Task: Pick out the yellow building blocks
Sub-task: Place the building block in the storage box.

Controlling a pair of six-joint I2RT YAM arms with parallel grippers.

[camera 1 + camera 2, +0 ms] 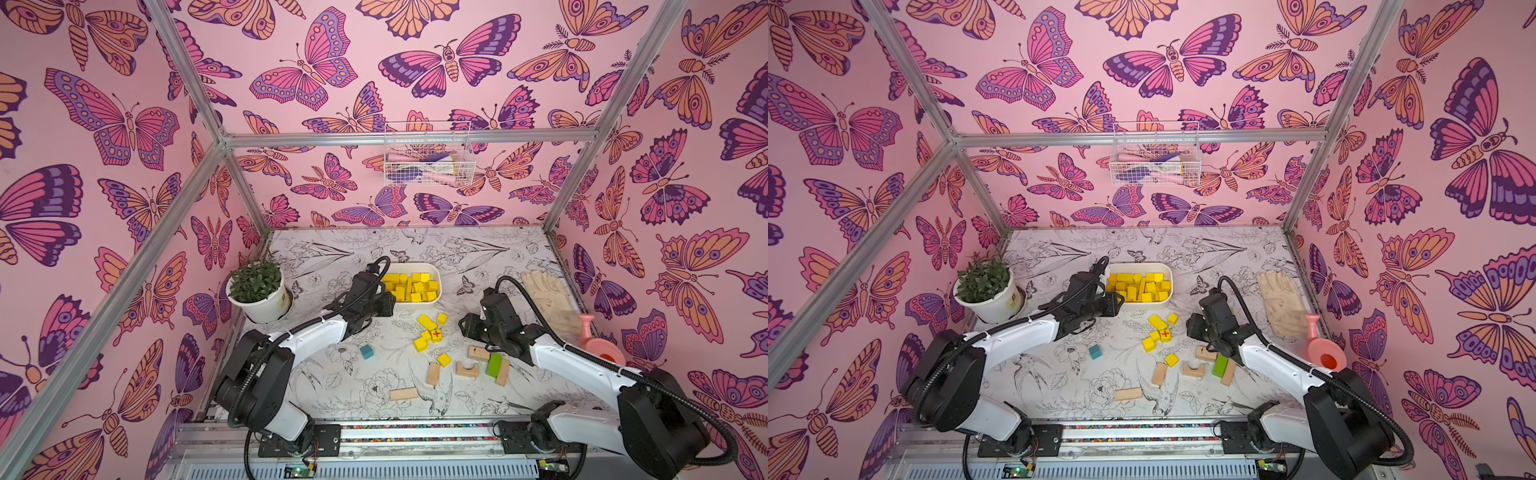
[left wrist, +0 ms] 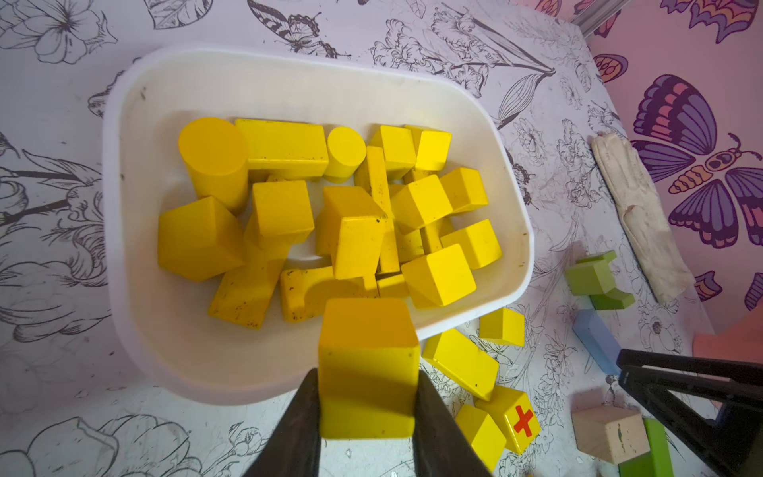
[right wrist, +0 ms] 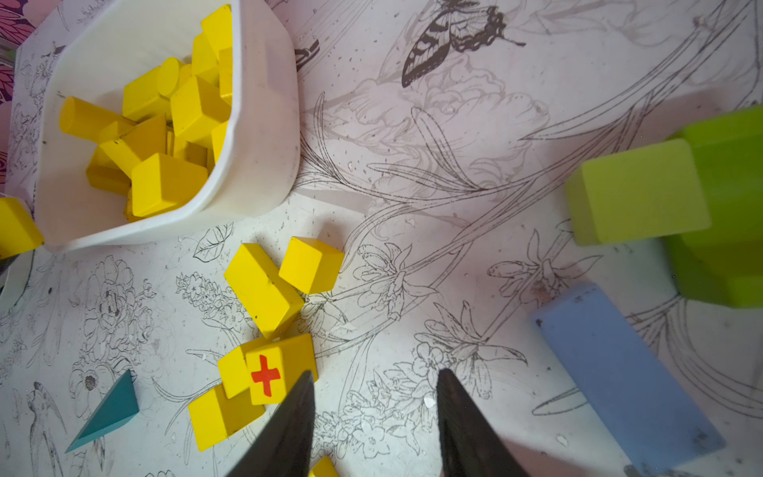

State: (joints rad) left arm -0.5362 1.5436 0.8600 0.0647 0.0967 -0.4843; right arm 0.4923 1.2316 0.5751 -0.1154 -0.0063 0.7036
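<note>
Well, in front of the white tub (image 2: 289,82) loose yellow blocks (image 1: 427,322) lie scattered, the right gripper (image 3: 375,373) hanging spread and empty beside them. At the tub's near rim the left gripper (image 2: 366,373) clamps a yellow cube (image 2: 367,330); inside sits a yellow heap (image 1: 411,286).

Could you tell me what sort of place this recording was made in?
Most likely a staged robot test booth, not a real room: butterfly-print panels on an aluminium frame box in a floral-print table, and the left arm and right arm are mounted on a rail at its front.
</note>
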